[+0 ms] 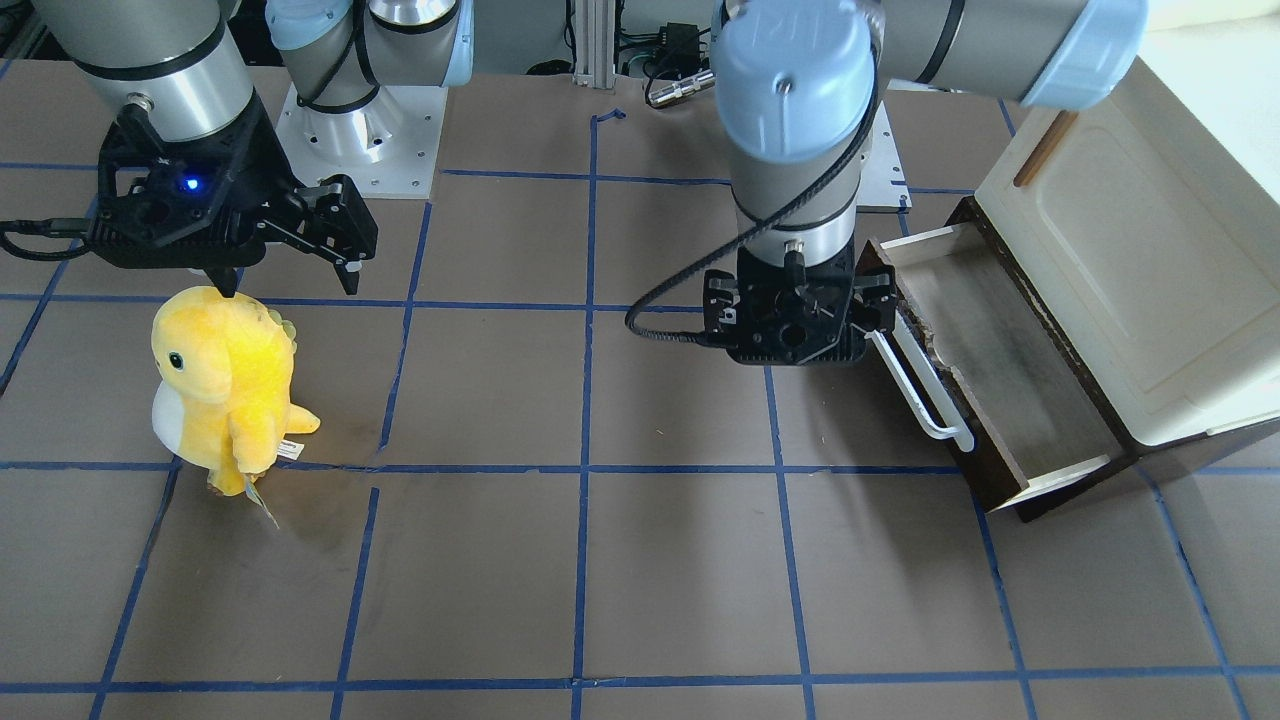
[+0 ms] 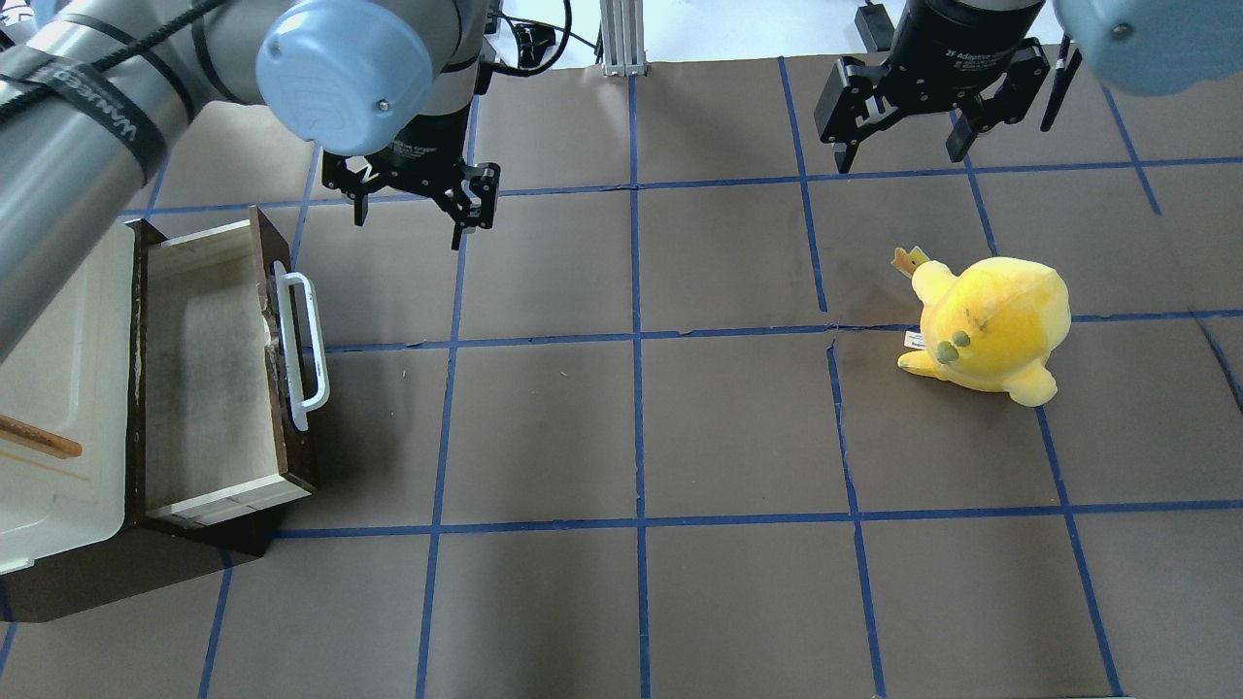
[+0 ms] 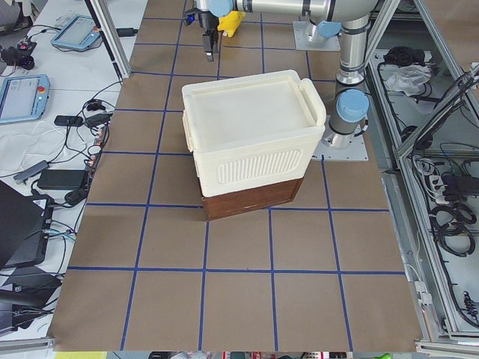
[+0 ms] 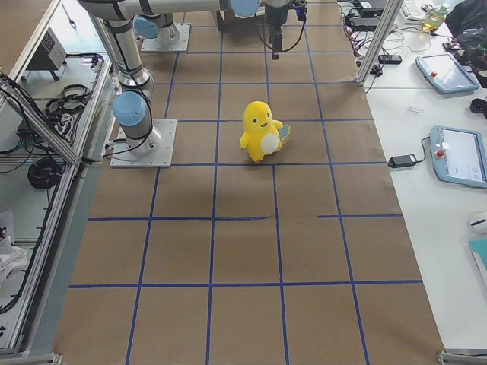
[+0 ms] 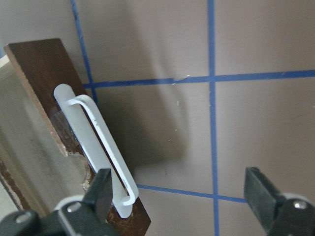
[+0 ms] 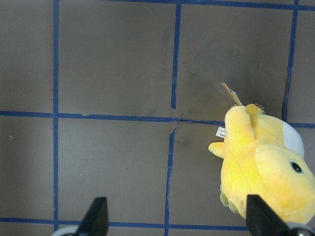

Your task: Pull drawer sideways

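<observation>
**Drawer position.** The drawer (image 2: 199, 369) stood at the end of the desk (image 2: 641, 427) on the robot's left. It was drawn well out of a dark brown base (image 3: 251, 200) that carried a cream cabinet (image 3: 251, 127). Its pale, smudged inside was exposed. The dark wooden front faced the middle of the desk, with the white bar handle (image 2: 303, 349) running along it.

**Left jaws.** The left arm (image 2: 117, 116) reached over the cabinet. The left jaws were spread wide and held nothing. They hung above the desk, well higher than the robot-side end of the handle. In the left wrist view one fingertip (image 5: 101, 189) lay right at that end of the handle, and the other fingertip (image 5: 261, 189) lay over bare desk. The first fingertip did not touch the bar.

**Right jaws.** The right arm (image 1: 160, 80) held the right jaws wide apart and empty above the desk, well higher than a yellow plush toy (image 2: 991, 325) and off to one side of its head.

**Surroundings.** The plush toy stood upright on the robot's right half of the desk, well apart from the drawer. Blue tape lines (image 2: 636, 340) marked the brown desk surface into a grid. Tablets (image 4: 456, 156) and cables lay on the side benches, off the desk.
</observation>
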Robot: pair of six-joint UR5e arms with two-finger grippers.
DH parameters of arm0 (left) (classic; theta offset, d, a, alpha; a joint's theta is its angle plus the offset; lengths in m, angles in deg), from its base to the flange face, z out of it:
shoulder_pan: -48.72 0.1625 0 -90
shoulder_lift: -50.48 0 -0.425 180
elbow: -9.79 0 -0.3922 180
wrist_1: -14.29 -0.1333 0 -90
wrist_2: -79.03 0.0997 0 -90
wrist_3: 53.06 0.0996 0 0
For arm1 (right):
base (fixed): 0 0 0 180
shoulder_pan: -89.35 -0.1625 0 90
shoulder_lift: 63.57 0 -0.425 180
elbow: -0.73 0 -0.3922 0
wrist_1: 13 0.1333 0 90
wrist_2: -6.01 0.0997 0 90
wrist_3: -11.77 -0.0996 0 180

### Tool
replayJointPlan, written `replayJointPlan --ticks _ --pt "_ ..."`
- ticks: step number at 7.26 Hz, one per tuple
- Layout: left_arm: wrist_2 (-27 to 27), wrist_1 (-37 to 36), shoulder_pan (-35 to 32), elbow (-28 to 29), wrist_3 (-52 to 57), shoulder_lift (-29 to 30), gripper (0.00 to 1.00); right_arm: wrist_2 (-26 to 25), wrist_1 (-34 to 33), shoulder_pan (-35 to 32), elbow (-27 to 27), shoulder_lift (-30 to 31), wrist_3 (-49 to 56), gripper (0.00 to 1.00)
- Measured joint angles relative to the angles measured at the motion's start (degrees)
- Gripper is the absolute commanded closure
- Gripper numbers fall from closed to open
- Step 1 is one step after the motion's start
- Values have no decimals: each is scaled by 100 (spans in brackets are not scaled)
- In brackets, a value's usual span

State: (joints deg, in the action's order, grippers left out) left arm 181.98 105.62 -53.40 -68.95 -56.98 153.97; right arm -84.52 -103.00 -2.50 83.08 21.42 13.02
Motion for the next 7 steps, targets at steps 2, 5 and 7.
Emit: replayJointPlan --ticks 2,5,7 --pt "-602 -67 274 -154 844 -600 8 0 0 0 0 0 -2 0" --pt "-1157 -66 542 -429 1885 -1196 8 0 0 0 0 0 -2 0" --pt "-1224 -107 613 -570 2085 -1357 8 0 0 0 0 0 0 0"
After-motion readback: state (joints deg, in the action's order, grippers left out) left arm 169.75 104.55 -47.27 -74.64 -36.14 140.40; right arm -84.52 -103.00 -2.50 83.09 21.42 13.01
